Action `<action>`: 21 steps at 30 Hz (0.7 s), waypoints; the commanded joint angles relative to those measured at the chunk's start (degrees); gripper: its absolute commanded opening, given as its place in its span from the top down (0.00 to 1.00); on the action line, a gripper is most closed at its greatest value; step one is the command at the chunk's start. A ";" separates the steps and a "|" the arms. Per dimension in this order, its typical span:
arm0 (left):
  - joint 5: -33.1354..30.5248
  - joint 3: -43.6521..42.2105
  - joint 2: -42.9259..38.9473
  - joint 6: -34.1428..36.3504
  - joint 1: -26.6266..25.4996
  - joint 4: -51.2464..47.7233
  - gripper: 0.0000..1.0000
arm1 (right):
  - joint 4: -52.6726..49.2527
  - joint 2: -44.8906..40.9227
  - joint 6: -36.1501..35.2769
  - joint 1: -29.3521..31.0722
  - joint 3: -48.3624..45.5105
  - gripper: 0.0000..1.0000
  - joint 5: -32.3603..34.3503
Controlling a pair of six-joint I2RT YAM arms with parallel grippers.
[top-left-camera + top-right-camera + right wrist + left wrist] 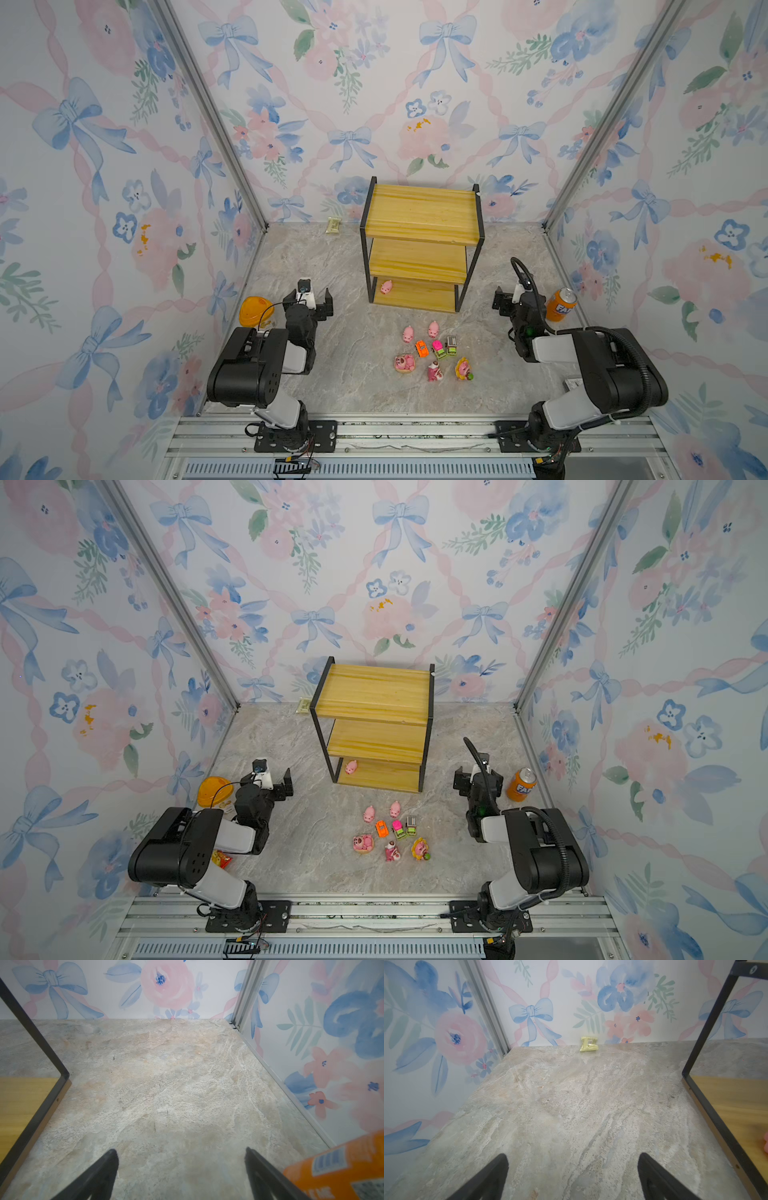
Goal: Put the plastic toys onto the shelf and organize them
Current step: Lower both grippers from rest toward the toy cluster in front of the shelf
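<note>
On the shelf's (422,216) bottom board, near its left front post, sits one pale pink pig (386,286). The mid and top boards carry no toys.

Rest of the toys are on the table (345,382) in front of the shelf, in rows:
- two more pigs (407,333) nearest the shelf
- then orange car (422,348), pink-green car (438,348), brown-green car (451,345), close together
- three bear figurines (434,371) nearest the arm bases

Orange-lidded tub (254,309) is by the left wall, partly behind the left arm; contents can't be made out. Soda can (561,305) stands upright just right of the right arm.

Left gripper (309,298): jaws spread wide, nothing between, left of the shelf. Right gripper (180,1150): also spread, holding nothing, betw. shelf and can.

Views:
- toy cluster shows only in both top views
- red-yellow packet (220,859) under the left arm shows in a top view only
- left wrist cam gets the yellow sachet (588,1044) at the back wall plus a pink sliver on the bottom board
- right wrist cam gets the shelf corner and the can's side
</note>
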 commanded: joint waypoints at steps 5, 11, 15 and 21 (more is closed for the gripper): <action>-0.16 0.13 0.05 -0.83 -0.08 0.66 0.02 | 1.54 0.52 -0.25 -0.15 0.84 0.03 -0.64; 0.67 0.21 0.08 -0.97 0.29 0.45 0.02 | 1.54 0.52 -0.23 -0.21 0.82 0.03 -0.63; 0.66 0.25 0.03 -0.97 0.28 0.41 0.02 | 1.55 0.52 -0.23 -0.18 0.82 0.03 -0.63; 0.65 0.25 -0.03 -0.97 0.28 0.41 0.02 | 2.22 0.52 -0.45 0.21 0.52 0.03 0.29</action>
